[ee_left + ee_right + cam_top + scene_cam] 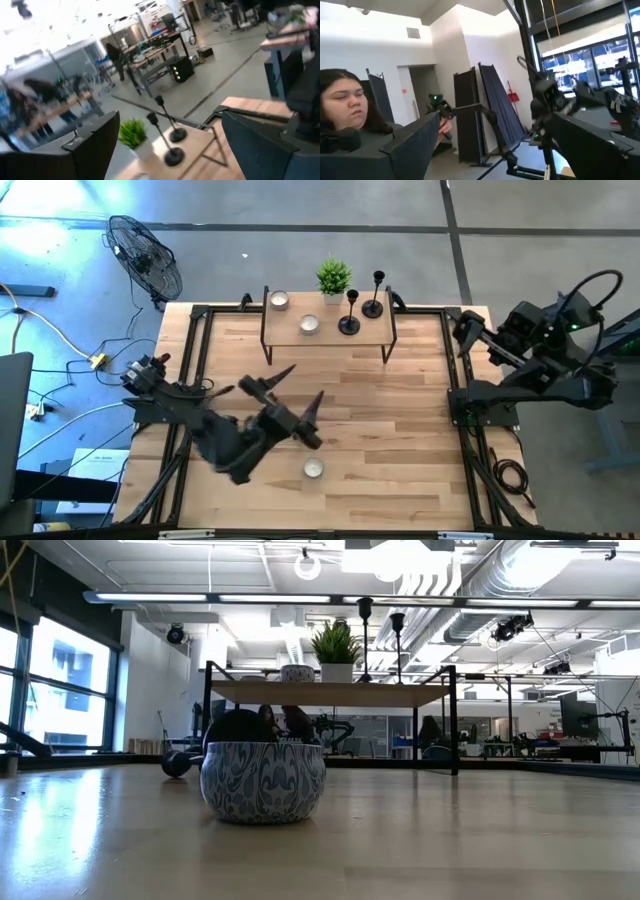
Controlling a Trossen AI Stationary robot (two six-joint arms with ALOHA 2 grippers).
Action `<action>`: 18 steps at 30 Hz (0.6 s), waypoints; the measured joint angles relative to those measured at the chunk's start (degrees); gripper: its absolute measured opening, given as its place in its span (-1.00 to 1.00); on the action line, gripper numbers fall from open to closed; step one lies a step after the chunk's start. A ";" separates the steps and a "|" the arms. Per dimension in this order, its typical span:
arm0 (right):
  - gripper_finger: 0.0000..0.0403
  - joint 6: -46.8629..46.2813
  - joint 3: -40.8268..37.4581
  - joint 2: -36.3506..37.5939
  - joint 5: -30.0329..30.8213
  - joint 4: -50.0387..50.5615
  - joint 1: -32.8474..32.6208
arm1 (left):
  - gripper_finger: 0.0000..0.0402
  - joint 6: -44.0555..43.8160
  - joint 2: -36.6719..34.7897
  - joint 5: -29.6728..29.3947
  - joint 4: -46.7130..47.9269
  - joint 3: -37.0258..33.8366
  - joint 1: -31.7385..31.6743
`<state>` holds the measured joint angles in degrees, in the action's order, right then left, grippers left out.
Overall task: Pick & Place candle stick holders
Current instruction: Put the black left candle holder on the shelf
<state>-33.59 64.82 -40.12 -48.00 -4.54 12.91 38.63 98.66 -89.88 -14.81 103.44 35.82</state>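
Two black candle stick holders (pixel 349 311) (pixel 374 294) stand upright on their round bases on a small raised wooden shelf (pixel 330 332) at the table's far middle. They also show in the left wrist view (pixel 165 140) (pixel 170 120) and the low view (pixel 365 635). A third lies on the table. My left gripper (pixel 306 380) is open and empty above the table's middle, pointing toward the shelf and well short of it. My right gripper (pixel 463 322) is open and empty at the right edge.
On the shelf also stand a green potted plant (pixel 333 278) and two white tealights (pixel 278 299) (pixel 309 323). A patterned tin candle (pixel 314 468) sits on the table near the front, close to the low camera (pixel 262 780). A person shows in the right wrist view (pixel 350 110).
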 joint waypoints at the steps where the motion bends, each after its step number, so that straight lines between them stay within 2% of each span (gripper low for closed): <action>1: 0.86 -0.30 0.02 -0.38 -0.09 -0.02 0.00 | 0.73 3.22 -0.62 -0.04 -0.72 0.13 0.33; 6: 0.86 -0.86 0.02 -2.32 -0.49 2.09 -0.02 | 0.73 4.03 -3.64 -0.23 10.14 5.85 2.32; 13: 0.86 -1.00 0.02 -4.67 -0.09 3.55 -0.04 | 0.73 1.70 -4.01 0.05 33.65 18.19 8.37; 18: 0.86 -0.90 0.00 -4.93 2.96 3.60 -0.04 | 0.73 1.05 -4.13 -0.23 42.01 25.90 10.79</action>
<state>-34.49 64.82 -45.05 -45.04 -0.94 12.86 39.67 94.53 -90.11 27.21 129.34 46.61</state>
